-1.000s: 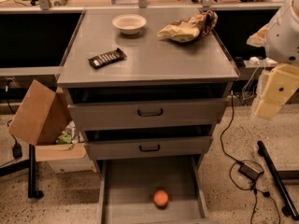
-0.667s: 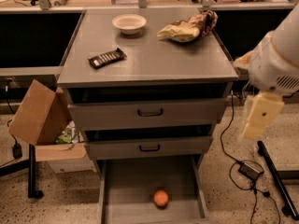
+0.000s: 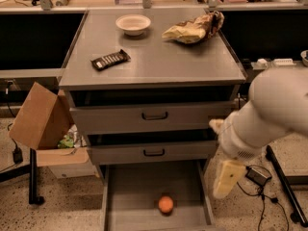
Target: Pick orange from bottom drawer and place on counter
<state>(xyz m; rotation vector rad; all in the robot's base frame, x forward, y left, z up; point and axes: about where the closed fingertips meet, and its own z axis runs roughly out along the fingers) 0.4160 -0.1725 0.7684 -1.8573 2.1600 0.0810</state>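
Observation:
The orange (image 3: 165, 204) lies in the open bottom drawer (image 3: 144, 186), near its front and a little right of the middle. The counter (image 3: 154, 61) is the flat grey top of the cabinet. My white arm (image 3: 269, 112) reaches in from the right. The gripper (image 3: 223, 184) hangs at the drawer's right side wall, to the right of the orange and above it. It holds nothing that I can see.
On the counter are a white bowl (image 3: 133, 23), a dark snack bar (image 3: 110, 59) and a crumpled chip bag (image 3: 195, 28). The two upper drawers (image 3: 154, 115) are closed. A cardboard box (image 3: 41, 117) stands at the left. Cables (image 3: 260, 177) lie on the floor at the right.
My arm has swung down and to the left, bringing the gripper from beside the upper drawers to the right edge of the bottom drawer. The orange has not moved.

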